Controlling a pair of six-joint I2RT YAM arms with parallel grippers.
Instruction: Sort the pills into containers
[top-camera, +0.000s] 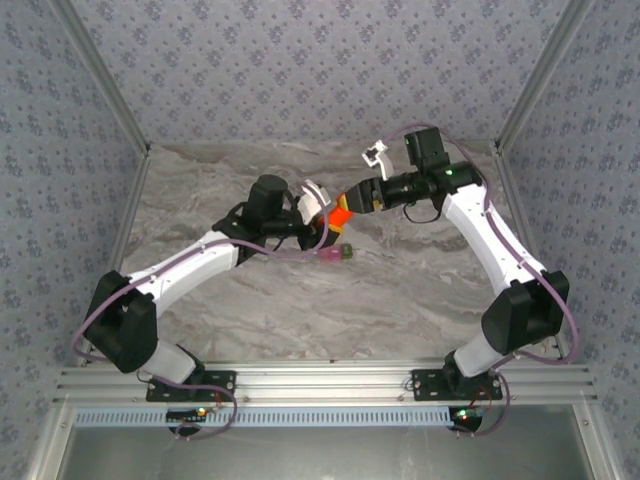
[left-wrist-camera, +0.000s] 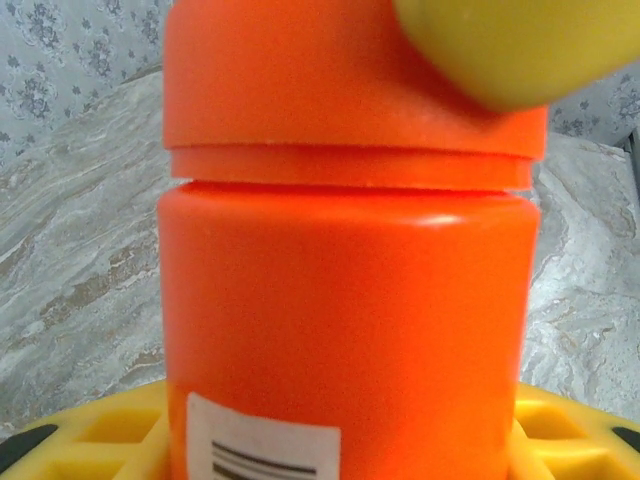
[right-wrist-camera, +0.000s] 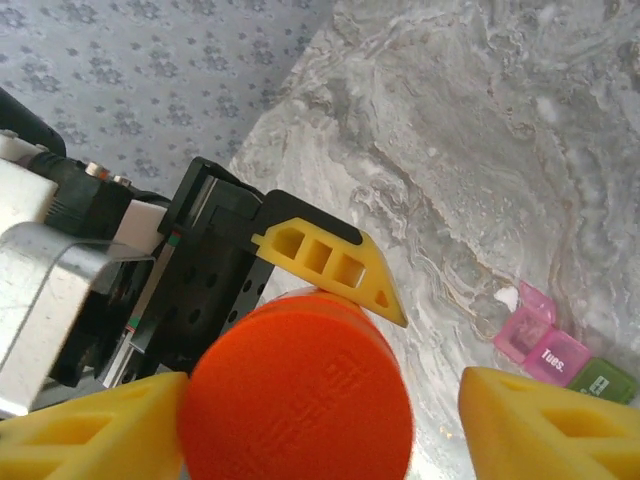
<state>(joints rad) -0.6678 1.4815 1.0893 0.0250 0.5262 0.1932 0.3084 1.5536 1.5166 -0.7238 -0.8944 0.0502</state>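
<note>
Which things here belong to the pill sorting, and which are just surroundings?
Job: orange bottle, held by the left gripper; its cap, inside the open right gripper; pink-and-green pill box on the table.
Not the job: purple cables, metal rail, patterned walls.

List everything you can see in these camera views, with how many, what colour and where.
bottle: one, orange-red with a white label, mid-table between the two hands.
pill box: one, joined pink and olive-green compartments, on the table just nearer the arm bases than the bottle.
table: one, grey marble pattern, under everything.
walls: grey-blue flowered paper, around the table.
left hand: one, yellow fingers, shut on the bottle's body.
right hand: one, yellow fingers, open around the bottle's cap.
</note>
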